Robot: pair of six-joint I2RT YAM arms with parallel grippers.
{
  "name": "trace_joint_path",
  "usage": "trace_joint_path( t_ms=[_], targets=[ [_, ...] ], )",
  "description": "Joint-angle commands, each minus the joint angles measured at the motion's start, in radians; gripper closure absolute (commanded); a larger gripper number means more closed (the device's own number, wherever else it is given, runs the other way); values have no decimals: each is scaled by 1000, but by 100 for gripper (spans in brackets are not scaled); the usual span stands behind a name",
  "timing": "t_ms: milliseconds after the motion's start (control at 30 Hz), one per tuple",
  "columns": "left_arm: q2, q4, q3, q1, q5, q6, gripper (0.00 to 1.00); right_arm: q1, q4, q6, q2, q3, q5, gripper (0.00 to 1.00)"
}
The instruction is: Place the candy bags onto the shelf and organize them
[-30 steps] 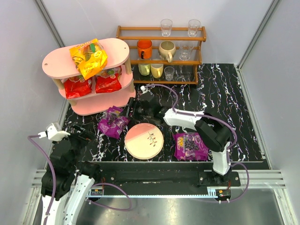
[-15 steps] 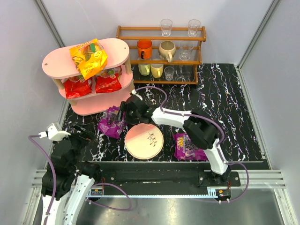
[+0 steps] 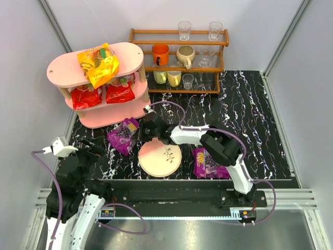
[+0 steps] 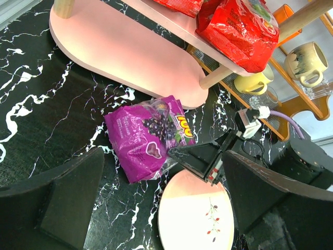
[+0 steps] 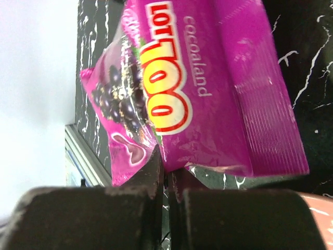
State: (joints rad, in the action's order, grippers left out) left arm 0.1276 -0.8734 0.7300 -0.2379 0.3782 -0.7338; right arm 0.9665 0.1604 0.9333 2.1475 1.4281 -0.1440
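Note:
A purple candy bag (image 3: 123,137) lies on the black marble table in front of the pink shelf (image 3: 61,69). My right gripper (image 3: 140,130) is shut on that bag's right edge; in the right wrist view the purple bag's (image 5: 197,94) hem runs into the closed fingertips (image 5: 156,179). A second purple bag (image 3: 210,162) lies under the right arm. The shelf's top board carries an orange-yellow bag (image 3: 98,63), and two red bags (image 3: 86,95) (image 3: 120,89) sit on the middle board. My left gripper (image 4: 164,174) hangs open and empty, short of the purple bag (image 4: 148,138).
A round pink-and-cream plate (image 3: 159,157) lies just right of the gripped bag, under the right arm. A brown wooden rack (image 3: 179,37) with mugs and glasses stands at the back. The shelf's bottom board (image 4: 119,52) is bare at its front.
The right arm reached left across the plate to the purple bag and its jaws closed on the bag's edge. The bag shifted slightly. The left arm stayed still.

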Motion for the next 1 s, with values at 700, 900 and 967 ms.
trace_joint_path(
  t_ms=[700,900,967],
  targets=[
    [-8,39,-6,-3,13,27,1,-164,633,-312,-78,-72,-482,100],
    [0,47,-11,-3,18,28,1,-175,637,-337,-57,-9,-531,100],
    [1,48,-12,-3,19,30,1,-181,653,-335,-48,3,-536,100]
  ],
)
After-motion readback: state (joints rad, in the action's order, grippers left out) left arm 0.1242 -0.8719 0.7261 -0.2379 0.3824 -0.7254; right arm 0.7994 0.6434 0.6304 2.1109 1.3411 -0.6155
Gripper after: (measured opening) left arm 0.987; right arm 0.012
